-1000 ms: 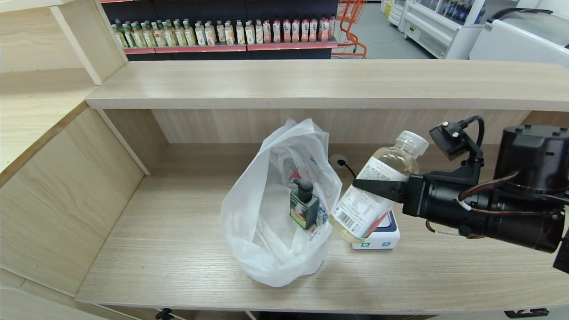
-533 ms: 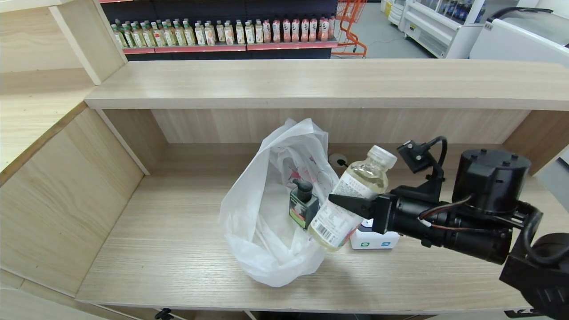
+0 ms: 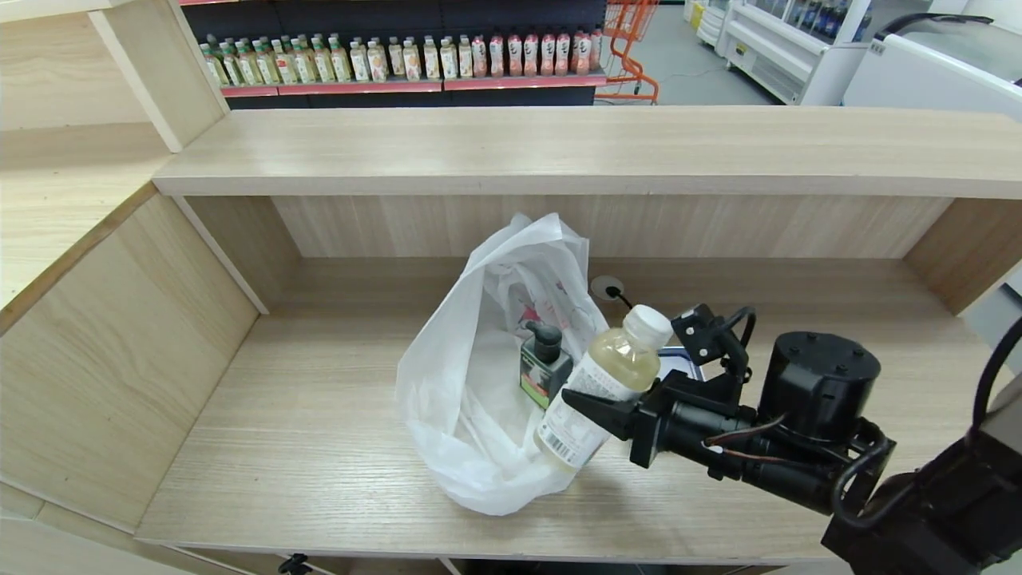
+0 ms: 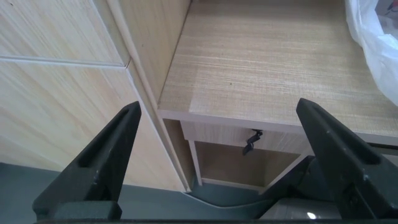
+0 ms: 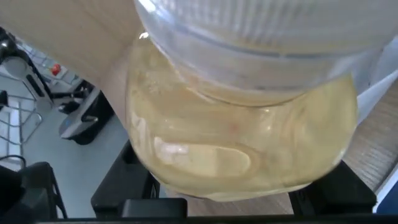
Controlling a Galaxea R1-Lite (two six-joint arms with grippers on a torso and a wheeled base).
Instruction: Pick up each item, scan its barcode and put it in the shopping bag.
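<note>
Light wooden counter (image 3: 319,447), white shopping bag (image 3: 471,399) on it

1. the scanner (image 3: 680,357) is mostly hidden behind the bottle (image 3: 595,391) and the right gripper (image 3: 581,399); just a corner shows.
2. the pump bottle (image 3: 545,369) has its lower right corner hidden by the held bottle.
3. in the right wrist view the bottle (image 5: 242,143) is cut off by the edge, cap blurred.
4. the left wrist view cuts off the bag (image 4: 379,43).

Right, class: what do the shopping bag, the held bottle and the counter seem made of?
The shopping bag looks like thin white plastic film: crinkled, translucent. The bottle is probably clear glossy plastic; yellowish liquid shows through. The counter shows matt wood grain, solid wood or laminate unclear.
</note>
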